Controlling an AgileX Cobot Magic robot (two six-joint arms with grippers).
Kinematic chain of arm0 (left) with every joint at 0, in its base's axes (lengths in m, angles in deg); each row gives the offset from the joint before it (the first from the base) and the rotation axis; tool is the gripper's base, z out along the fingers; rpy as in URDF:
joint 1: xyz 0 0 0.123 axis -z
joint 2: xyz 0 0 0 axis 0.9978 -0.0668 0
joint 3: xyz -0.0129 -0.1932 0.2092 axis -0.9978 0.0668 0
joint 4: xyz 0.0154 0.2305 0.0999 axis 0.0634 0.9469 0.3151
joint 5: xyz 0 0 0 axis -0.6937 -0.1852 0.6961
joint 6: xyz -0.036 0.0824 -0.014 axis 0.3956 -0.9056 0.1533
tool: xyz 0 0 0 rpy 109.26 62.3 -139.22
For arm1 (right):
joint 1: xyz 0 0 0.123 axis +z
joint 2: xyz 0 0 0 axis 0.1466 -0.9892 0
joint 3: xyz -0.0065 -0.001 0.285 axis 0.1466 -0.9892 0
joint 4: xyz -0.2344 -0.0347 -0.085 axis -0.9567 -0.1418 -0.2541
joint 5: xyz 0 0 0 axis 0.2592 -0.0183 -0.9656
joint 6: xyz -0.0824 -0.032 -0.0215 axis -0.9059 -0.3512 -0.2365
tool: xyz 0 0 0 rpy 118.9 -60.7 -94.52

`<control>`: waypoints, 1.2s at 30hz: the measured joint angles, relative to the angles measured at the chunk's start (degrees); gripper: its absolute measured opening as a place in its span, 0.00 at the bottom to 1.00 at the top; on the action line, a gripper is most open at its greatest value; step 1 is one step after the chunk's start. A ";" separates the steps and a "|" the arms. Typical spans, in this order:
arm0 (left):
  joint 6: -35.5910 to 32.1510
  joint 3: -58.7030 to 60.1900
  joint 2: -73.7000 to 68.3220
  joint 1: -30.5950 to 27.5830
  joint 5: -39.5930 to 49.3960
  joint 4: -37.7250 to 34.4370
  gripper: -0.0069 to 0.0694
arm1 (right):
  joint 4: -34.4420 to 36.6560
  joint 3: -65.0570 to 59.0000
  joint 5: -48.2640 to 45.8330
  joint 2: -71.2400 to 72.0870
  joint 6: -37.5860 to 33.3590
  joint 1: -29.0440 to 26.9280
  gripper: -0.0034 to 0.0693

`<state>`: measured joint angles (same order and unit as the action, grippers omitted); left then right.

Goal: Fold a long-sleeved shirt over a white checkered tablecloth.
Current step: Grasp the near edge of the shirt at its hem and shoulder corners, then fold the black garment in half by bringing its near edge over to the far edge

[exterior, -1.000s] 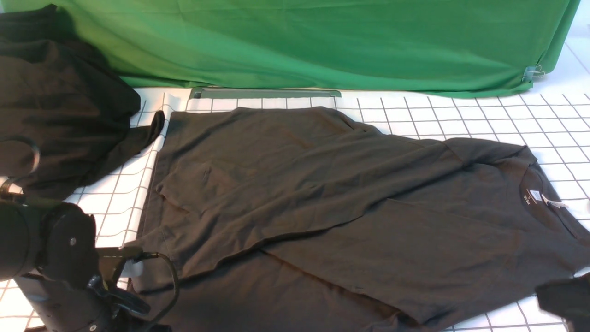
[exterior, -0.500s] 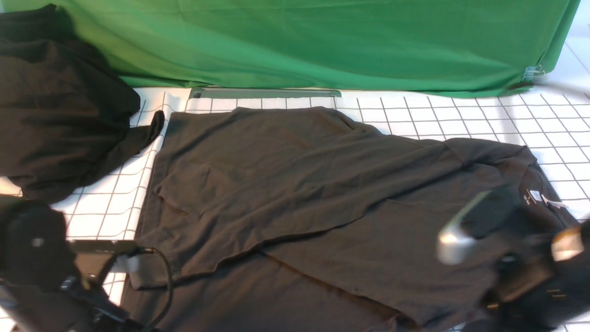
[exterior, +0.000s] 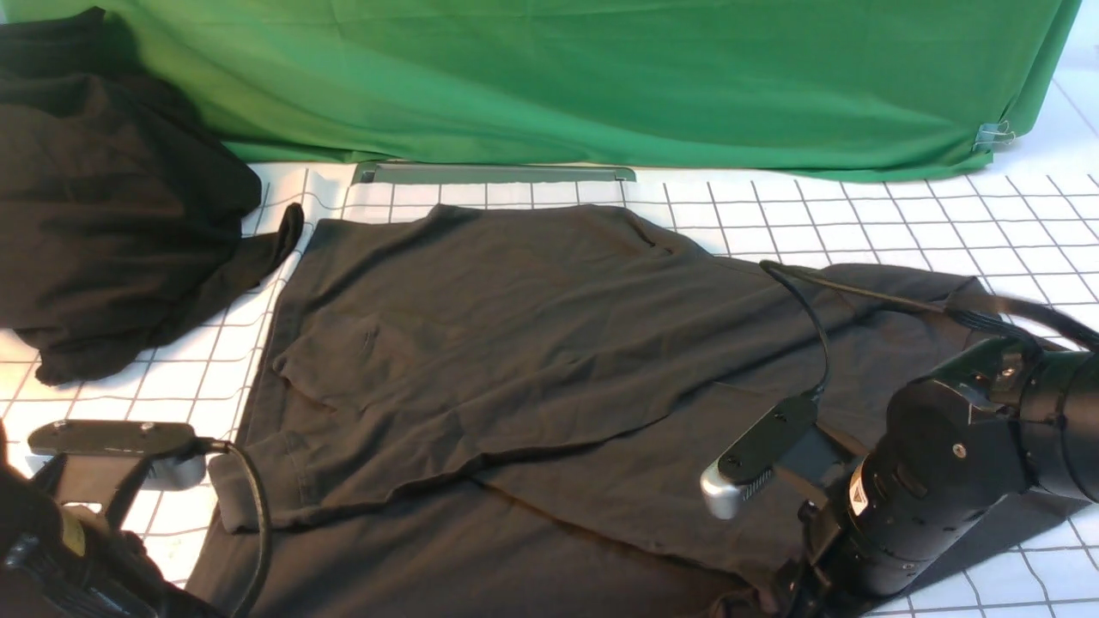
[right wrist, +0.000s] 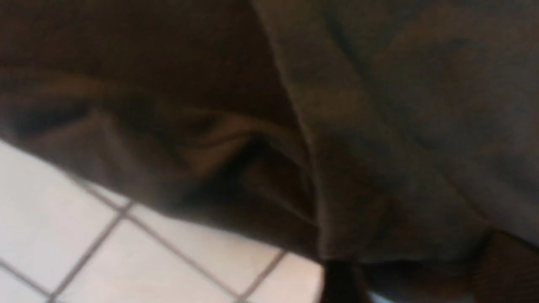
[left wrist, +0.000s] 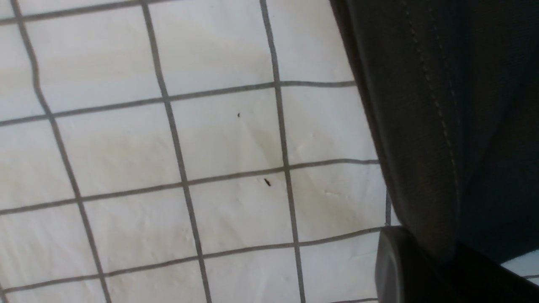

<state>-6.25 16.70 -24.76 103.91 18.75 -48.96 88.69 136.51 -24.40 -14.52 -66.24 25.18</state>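
The long-sleeved shirt, dark brown-black, lies spread on the white checkered tablecloth, with one layer folded across its middle. My left arm is at the near left corner. In the left wrist view my left gripper is shut on the shirt's stitched hem, and one finger shows beside the cloth. My right arm hangs over the shirt's near right edge and hides the neck. In the blurred right wrist view the right gripper has its fingers apart at the shirt's edge.
A blacker garment bundle lies at the far left, one tail reaching toward the shirt. A plain green cloth hangs along the back, with a grey bar at its foot and a clip at its right corner.
My left gripper has shut on the hem and lifted the shirt's near left corner. The right arm has swung in from the lower right over the shirt, its open jaws now closing.
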 joint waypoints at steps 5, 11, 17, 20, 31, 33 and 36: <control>0.04 0.00 0.33 0.00 2.19 -0.07 0.11 | -0.94 0.11 -2.05 0.23 -0.10 0.00 0.12; 0.18 0.00 6.14 0.00 8.80 -0.32 0.11 | 0.83 -1.04 -11.72 7.12 0.31 1.85 0.08; 5.05 -6.03 13.08 0.00 12.16 1.38 0.11 | 0.45 -0.45 -17.61 21.80 1.68 2.83 0.08; 6.41 -12.32 10.36 0.00 12.10 4.95 0.11 | -0.07 4.23 -20.24 23.49 1.65 1.18 0.08; 3.03 -37.23 -17.78 -9.61 5.65 5.70 0.11 | -0.51 26.62 -21.03 7.37 -5.06 -9.54 0.08; 1.86 -41.11 -22.19 -11.37 5.01 5.25 0.11 | -0.32 30.28 -20.07 3.56 -5.55 -10.77 0.08; 0.10 -48.89 -30.77 -13.17 4.14 4.19 0.11 | -0.20 36.94 -19.15 -4.03 -5.95 -12.22 0.08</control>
<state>-6.15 -32.19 -55.53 90.74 22.89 -44.77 88.49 173.46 -43.55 -18.55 -72.20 12.96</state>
